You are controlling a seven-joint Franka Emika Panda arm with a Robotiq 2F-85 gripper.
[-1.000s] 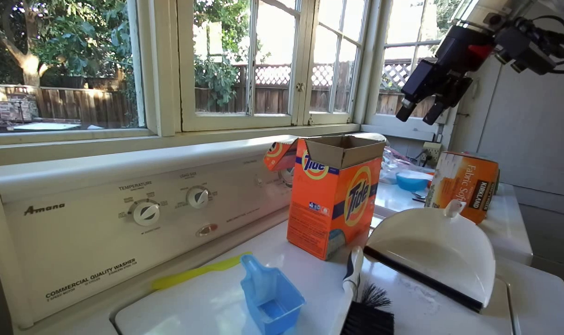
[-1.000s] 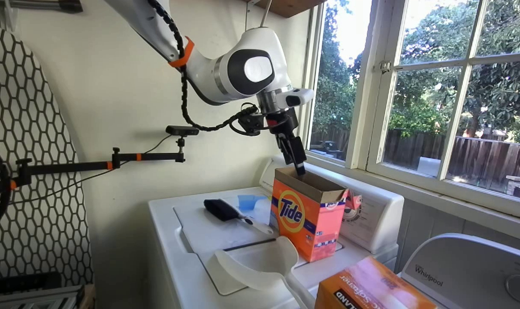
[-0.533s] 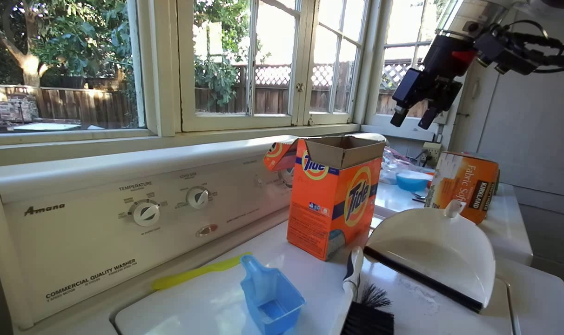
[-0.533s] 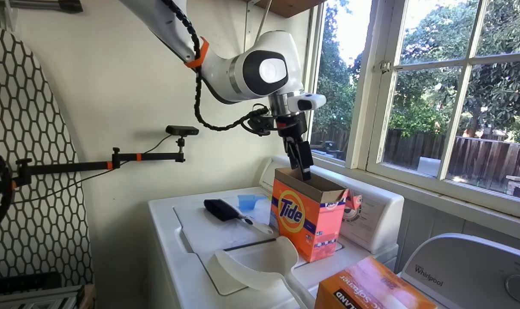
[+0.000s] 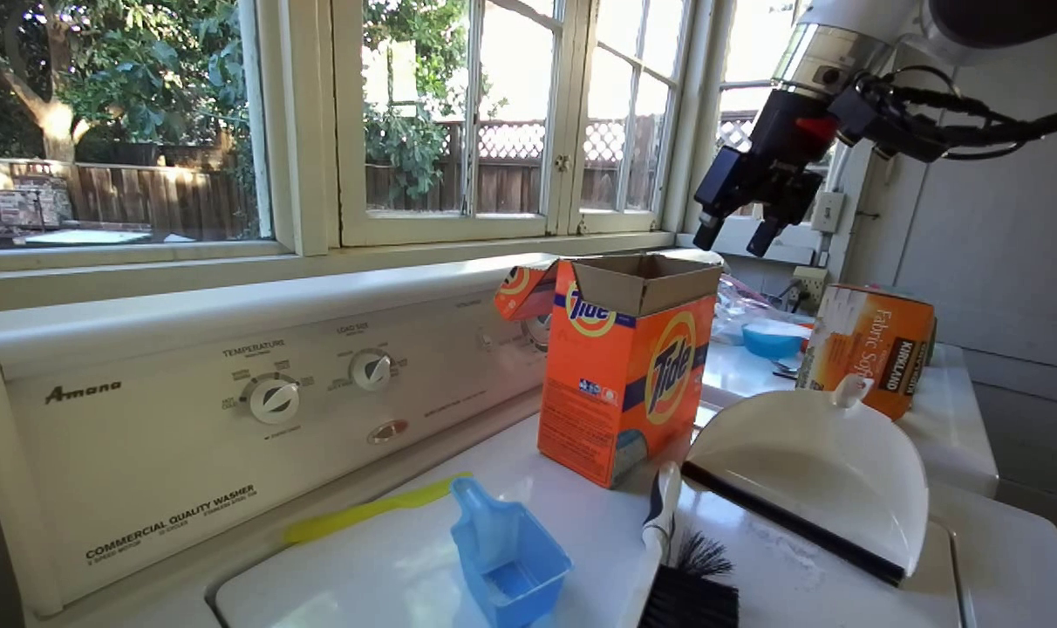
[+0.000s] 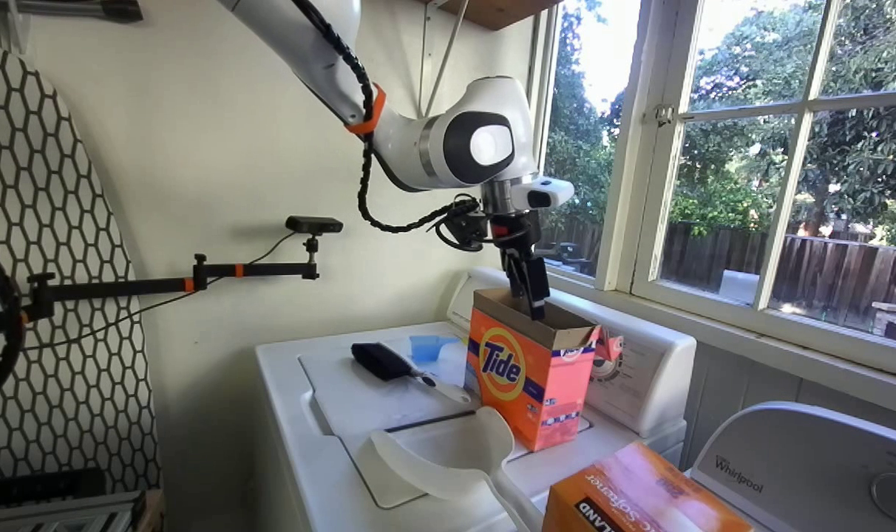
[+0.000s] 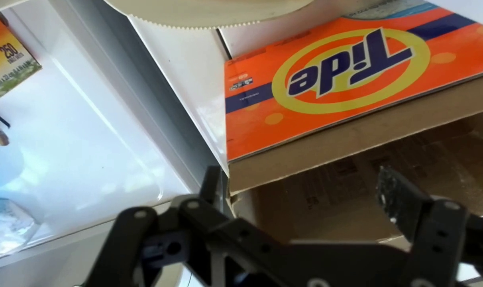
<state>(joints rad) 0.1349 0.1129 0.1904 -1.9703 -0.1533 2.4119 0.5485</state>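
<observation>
Hanging near the open-topped Tide box (image 5: 624, 375), the end effector (image 5: 735, 240) holds nothing between widely parted jaws, a white dustpan (image 5: 825, 462) beside the box.

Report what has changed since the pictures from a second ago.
The gripper has moved left and down in an exterior view, closer to the open Tide box. Its jaws stand open; nothing was taken hold of or let go. The box, blue scoop, brush and dustpan stayed in place.
</observation>
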